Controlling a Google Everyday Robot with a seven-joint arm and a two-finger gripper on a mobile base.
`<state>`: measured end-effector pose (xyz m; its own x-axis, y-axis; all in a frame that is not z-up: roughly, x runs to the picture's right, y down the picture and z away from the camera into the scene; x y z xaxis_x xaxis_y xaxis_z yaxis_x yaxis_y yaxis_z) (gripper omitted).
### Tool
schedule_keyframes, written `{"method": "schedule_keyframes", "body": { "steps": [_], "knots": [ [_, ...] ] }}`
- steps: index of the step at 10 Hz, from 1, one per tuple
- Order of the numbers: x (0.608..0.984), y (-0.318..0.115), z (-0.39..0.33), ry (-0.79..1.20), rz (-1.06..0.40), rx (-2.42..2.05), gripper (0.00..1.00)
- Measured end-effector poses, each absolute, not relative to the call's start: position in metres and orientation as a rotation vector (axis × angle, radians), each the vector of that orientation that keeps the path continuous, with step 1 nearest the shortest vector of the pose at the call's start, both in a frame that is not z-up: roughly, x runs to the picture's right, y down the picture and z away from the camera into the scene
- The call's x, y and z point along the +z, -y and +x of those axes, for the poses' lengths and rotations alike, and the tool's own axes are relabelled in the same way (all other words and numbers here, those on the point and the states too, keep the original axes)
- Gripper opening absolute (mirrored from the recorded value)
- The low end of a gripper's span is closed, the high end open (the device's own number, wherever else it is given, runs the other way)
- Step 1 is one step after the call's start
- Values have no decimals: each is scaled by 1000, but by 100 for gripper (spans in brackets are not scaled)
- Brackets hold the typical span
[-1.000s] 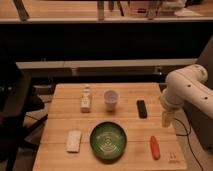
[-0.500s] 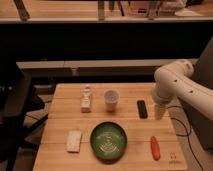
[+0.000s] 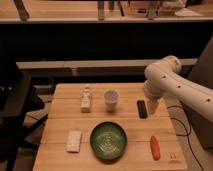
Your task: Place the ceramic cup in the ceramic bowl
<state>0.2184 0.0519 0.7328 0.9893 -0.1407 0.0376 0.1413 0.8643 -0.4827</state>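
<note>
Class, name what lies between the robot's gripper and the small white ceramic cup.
In the camera view, a small black oblong bar lies on the wooden table between the gripper, at right, and the white ceramic cup.

Table [image 3: 55,125]: bottle [image 3: 86,98], cup [image 3: 111,100], remote [image 3: 142,108], sponge [image 3: 74,140], bowl [image 3: 108,141], carrot [image 3: 155,147]; jaws beside remote.

My arm [image 3: 175,82] is smooth white, built of fat rounded segments with dim seams; its pale pincer [image 3: 153,106] hangs over the bench's [image 3: 60,155] right side.
</note>
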Motion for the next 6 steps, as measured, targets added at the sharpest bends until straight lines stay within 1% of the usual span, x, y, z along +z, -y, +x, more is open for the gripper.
{"method": "schedule_keyframes", "body": {
  "steps": [2,6],
  "knots": [
    [737,-50,219,1,-507,-176,80],
    [760,-37,195,37,-496,-252,80]
  ]
}}
